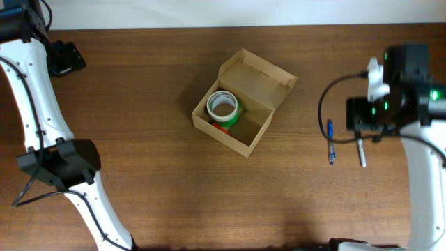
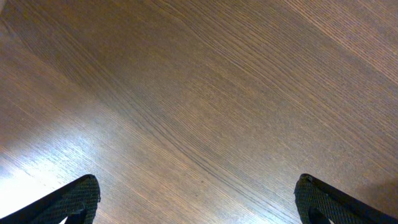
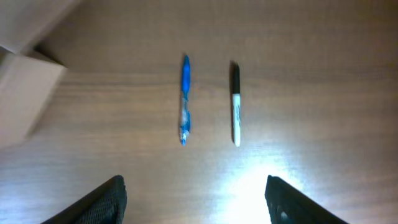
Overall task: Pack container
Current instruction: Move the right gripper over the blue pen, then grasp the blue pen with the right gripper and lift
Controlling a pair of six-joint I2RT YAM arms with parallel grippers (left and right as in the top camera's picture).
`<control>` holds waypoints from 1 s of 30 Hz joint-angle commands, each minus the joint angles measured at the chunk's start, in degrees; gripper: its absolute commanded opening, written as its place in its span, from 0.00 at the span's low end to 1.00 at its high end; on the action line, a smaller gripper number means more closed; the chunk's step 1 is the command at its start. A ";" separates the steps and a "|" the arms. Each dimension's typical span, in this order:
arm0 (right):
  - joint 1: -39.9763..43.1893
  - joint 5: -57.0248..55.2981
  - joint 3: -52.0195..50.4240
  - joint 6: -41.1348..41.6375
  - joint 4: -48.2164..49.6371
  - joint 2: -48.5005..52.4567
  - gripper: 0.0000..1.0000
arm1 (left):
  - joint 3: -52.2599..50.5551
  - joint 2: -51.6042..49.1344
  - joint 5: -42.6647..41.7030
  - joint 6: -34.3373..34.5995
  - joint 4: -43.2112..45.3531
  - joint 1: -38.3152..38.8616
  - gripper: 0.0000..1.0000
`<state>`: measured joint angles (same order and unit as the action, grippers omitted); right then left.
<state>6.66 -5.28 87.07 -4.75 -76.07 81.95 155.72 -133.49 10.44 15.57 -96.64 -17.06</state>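
Now right gripper [image 3: 194, 190] hangs spread near blue pen [image 3: 185, 99], right of box [image 1: 259, 75]. Best straddle barrel midway. Left gripper [image 2: 196, 199] spread too.

Overhead: under the tape roll [image 1: 223, 106] in the container [image 1: 259, 75] you get only a sliver of something red [image 1: 220, 126], too little to name. The right arm's wrist housing [image 1: 390, 97] covers its own fingers there. Right wrist view: the right gripper [image 3: 196, 202] is clipped by the bottom edge, the box corner at left is blurred and cropped, and you can't read the marker [image 3: 236, 106] print. Left wrist view: the left gripper [image 2: 198, 202] shows fingertips only, at the lower corners.
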 commanded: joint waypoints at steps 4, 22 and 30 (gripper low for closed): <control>3.15 3.43 -12.90 -4.09 9.27 5.46 0.72 | -0.13 0.96 -0.17 -0.68 -0.02 -0.37 1.00; 3.58 8.07 -14.32 5.77 21.40 24.81 0.60 | -0.13 0.96 -0.17 -0.68 -0.02 -0.37 1.00; 3.61 7.85 -14.34 7.37 23.17 27.96 0.41 | -0.13 0.96 -0.17 -0.68 -0.02 -0.37 1.00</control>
<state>9.78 2.13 72.73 1.48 -53.23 108.29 155.72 -133.49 10.46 15.57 -96.62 -17.06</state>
